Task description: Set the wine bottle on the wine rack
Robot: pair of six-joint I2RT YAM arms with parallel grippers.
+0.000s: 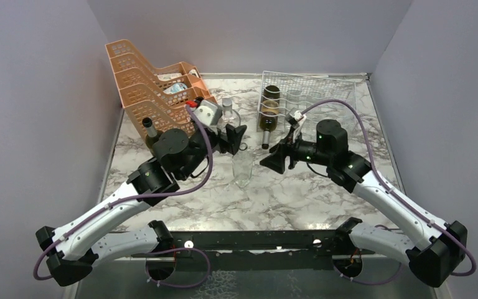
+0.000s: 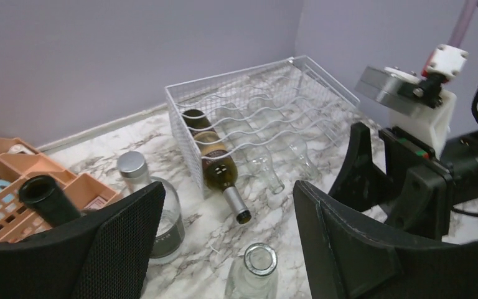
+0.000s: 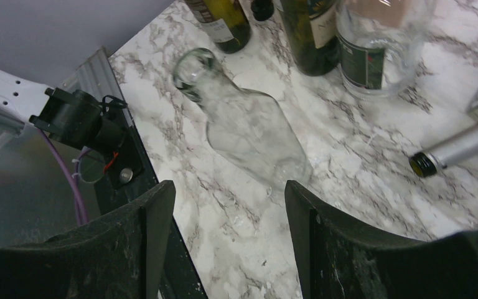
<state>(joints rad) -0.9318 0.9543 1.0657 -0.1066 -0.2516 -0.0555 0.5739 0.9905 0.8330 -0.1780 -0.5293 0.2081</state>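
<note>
While wine bottle [image 2: 221, 174] lies in wine rack [image 2: 274, 93], label [image 2: 206, 147] blurred

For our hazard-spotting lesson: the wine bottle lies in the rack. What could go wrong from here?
The clear glass bottle stands upright close to the left gripper and right gripper; either arm might tip it. The wine bottle pokes its neck out of the wine rack; a bump could dislodge it.

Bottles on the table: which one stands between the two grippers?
The clear uncapped bottle, upright mid-table between left gripper and right gripper. The capped clear bottle and dark bottle stand by the orange trays; the green bottle lies in the wine rack.
</note>
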